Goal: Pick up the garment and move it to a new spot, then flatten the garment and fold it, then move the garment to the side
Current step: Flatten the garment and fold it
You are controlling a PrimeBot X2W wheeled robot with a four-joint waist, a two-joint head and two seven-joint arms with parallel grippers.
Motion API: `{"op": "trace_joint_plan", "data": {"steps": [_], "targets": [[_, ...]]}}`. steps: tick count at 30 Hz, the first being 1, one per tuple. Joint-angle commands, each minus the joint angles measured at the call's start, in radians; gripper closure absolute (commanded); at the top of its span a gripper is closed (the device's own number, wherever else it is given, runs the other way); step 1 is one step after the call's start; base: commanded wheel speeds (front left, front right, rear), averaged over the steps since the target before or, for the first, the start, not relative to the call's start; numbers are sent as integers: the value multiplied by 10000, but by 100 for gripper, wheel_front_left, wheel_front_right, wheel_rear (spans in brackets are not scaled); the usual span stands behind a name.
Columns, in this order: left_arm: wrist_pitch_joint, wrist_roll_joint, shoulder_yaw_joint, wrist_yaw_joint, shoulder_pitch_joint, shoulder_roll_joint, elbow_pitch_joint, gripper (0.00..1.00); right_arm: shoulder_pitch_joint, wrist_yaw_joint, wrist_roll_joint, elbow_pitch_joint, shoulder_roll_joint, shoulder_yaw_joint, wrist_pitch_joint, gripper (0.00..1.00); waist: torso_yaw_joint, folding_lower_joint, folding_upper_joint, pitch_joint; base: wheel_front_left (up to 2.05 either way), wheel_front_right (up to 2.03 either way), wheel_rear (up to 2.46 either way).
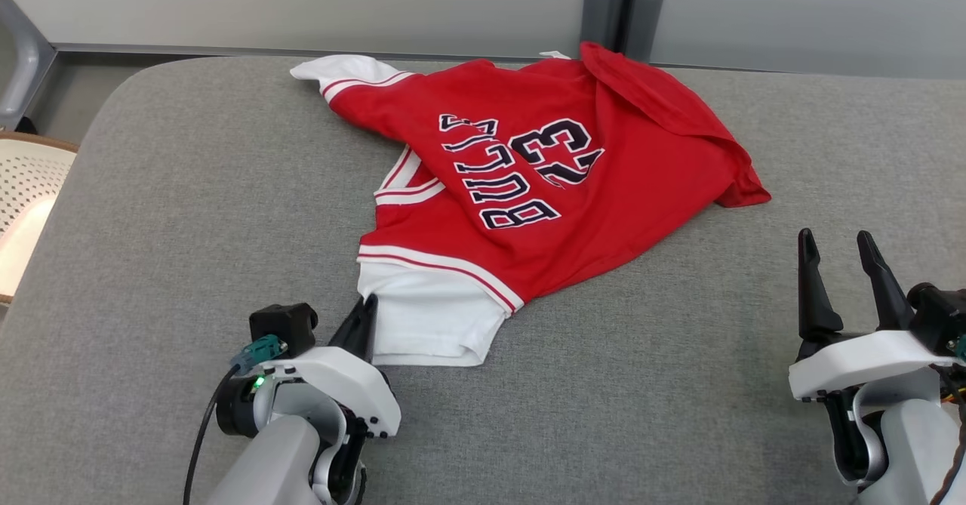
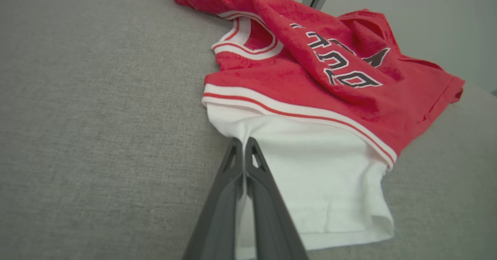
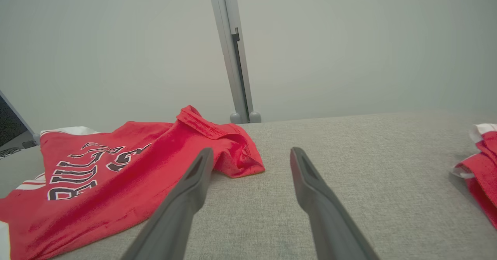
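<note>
The garment [image 1: 573,210] is a red jersey with white sleeves and dark "BULLS 23" lettering, lying crumpled on the grey padded table [image 1: 189,210]. Its bottom hem is folded over at the far right. My left gripper [image 1: 367,310] is shut on the edge of the near white sleeve. In the left wrist view the fingertips [image 2: 248,145] press together with white fabric of the garment [image 2: 310,89] pinched between them. My right gripper [image 1: 838,247] stands open over bare table at the lower right, apart from the garment. The right wrist view has that gripper [image 3: 252,153] near the garment's [image 3: 116,174] hem corner.
A perforated white basket with a brown rim [image 1: 26,188] sits off the table's left edge. A grey post [image 1: 620,7] stands behind the table's far edge against the pale wall. Another red and white cloth [image 3: 481,163] lies at the right edge of the right wrist view.
</note>
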Motion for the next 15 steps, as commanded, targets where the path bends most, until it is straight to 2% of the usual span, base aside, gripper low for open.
{"op": "trace_joint_plan", "data": {"steps": [1, 6, 15], "targets": [[-355, -85, 197, 116, -217, 100, -106, 100, -173, 0, -55, 120, -132, -15, 154, 0, 162, 0, 0, 39, 0, 0, 0], [-946, -131, 632, 298, -420, 179, -371, 100, -556, 0, 39, 461, -293, 71, 562, 0, 453, 0, 0, 181, 0, 0, 0], [-1193, 27, 968, 393, -524, 163, -642, 100, -1448, 0, -16, 1222, -681, 409, 1335, 0, 818, 0, 0, 595, 0, 0, 0]]}}
